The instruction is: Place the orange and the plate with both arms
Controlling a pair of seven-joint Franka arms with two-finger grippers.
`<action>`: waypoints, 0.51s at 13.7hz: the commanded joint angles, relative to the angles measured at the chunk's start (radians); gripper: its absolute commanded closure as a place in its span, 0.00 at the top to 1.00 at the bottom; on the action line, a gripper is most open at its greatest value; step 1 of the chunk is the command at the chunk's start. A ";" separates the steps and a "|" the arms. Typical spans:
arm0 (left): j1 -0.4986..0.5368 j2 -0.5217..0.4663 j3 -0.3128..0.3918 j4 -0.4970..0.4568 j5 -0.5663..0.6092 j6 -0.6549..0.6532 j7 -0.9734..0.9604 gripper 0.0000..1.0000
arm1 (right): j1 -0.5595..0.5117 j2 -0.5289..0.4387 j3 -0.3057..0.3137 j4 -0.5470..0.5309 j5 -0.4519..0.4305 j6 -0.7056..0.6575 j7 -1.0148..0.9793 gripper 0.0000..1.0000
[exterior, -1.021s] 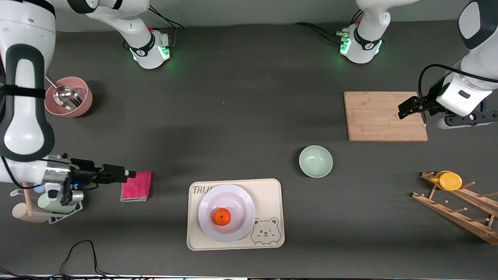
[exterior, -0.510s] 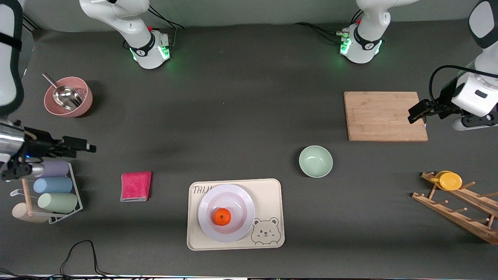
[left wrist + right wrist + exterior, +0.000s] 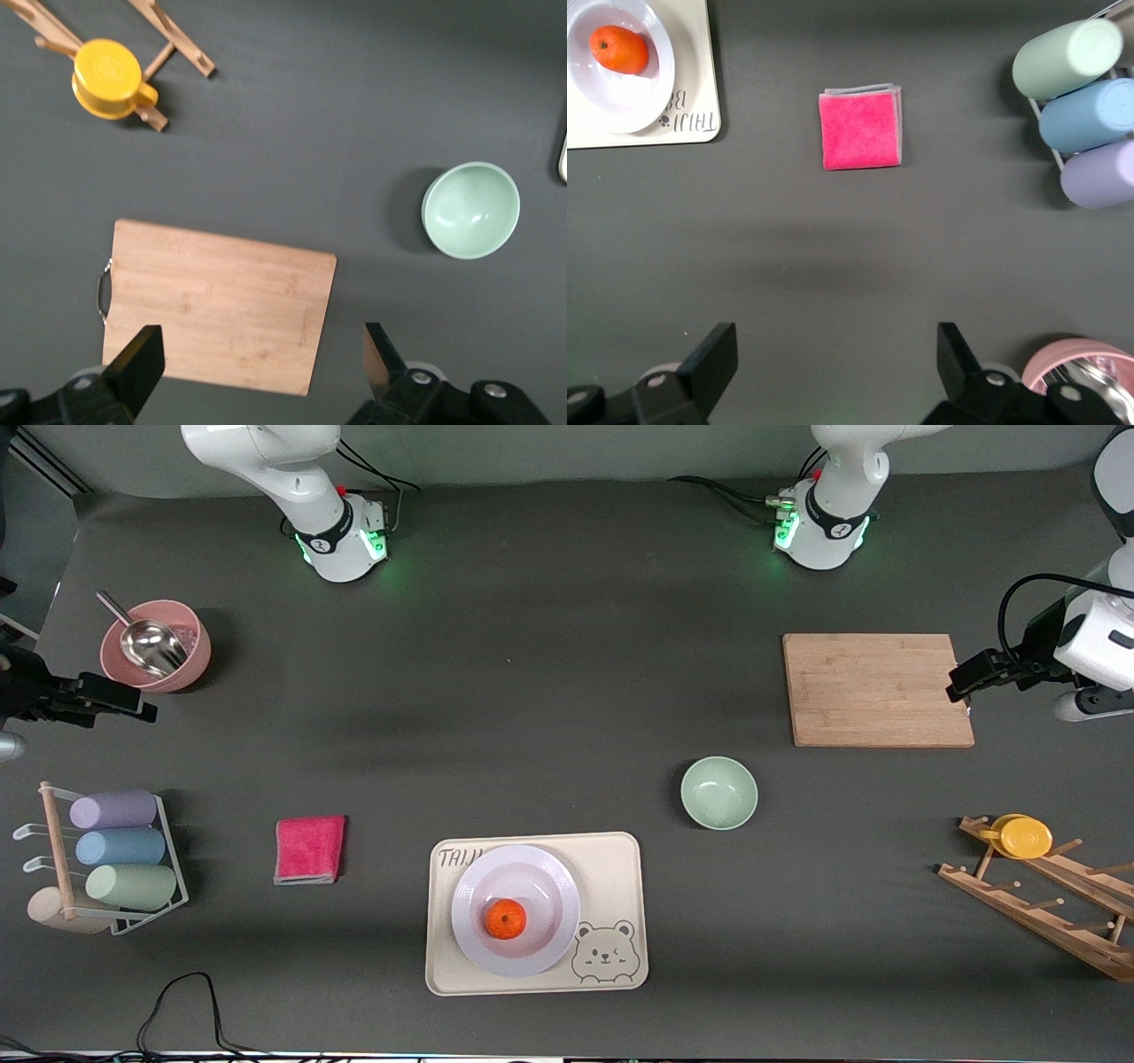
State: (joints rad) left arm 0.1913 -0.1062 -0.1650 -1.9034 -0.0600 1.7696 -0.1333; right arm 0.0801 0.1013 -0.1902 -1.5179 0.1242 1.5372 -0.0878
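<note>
On the cream rectangular tray (image 3: 620, 868) with a bear drawing, close to the front camera at the middle of the table, lies one round glossy white plate (image 3: 516, 910), and one small bright orange (image 3: 506, 919) sits in this plate. The tray carries hand-style letters that begin "TINI"; the rest is hidden under the plate.

Other things, counted: one pale green bowl (image 3: 718, 793), one bamboo cutting board (image 3: 877, 689), one pink folded cloth (image 3: 309, 849), one pink bowl (image 3: 156, 646) with one metal scoop (image 3: 148, 643) in it, four pastel cups (image 3: 124, 849) lying on a wire rack, and one yellow cup (image 3: 1021, 836) on a wooden peg rack (image 3: 1045, 899).

The left gripper (image 3: 966, 676) hangs over the edge of the cutting board, jaws spread wide and holding nothing. The right gripper (image 3: 120, 701) hangs beside the pink bowl, jaws also wide apart and empty.

Compared with one second ago, the right gripper has moved away from the pink cloth toward the pink bowl, and the left gripper has drawn a little outward. Plate and orange have not moved.
</note>
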 commanded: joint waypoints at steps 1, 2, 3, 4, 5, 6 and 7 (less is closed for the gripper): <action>0.004 -0.021 0.001 -0.005 0.009 -0.054 0.023 1.00 | -0.039 0.006 0.069 0.039 -0.055 -0.038 0.054 1.00; 0.004 -0.023 0.001 -0.002 0.023 -0.062 0.024 1.00 | -0.036 0.009 0.069 0.041 -0.057 -0.038 0.053 1.00; 0.004 -0.023 -0.001 0.003 0.034 -0.067 0.030 1.00 | -0.033 0.008 0.066 0.041 -0.057 -0.038 0.054 1.00; 0.002 -0.023 -0.001 0.004 0.035 -0.073 0.038 1.00 | -0.031 0.008 0.066 0.047 -0.057 -0.038 0.054 1.00; 0.002 -0.024 -0.002 0.007 0.036 -0.071 0.052 1.00 | -0.031 0.008 0.066 0.053 -0.064 -0.038 0.057 1.00; 0.001 -0.026 -0.002 0.006 0.037 -0.065 0.067 1.00 | -0.031 0.008 0.066 0.054 -0.064 -0.038 0.059 1.00; 0.002 -0.027 -0.002 0.009 0.037 -0.058 0.087 1.00 | -0.031 0.008 0.066 0.055 -0.066 -0.040 0.072 1.00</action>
State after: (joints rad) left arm 0.1913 -0.1129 -0.1649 -1.9009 -0.0396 1.7212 -0.0882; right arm 0.0576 0.1028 -0.1376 -1.4947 0.0879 1.5305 -0.0599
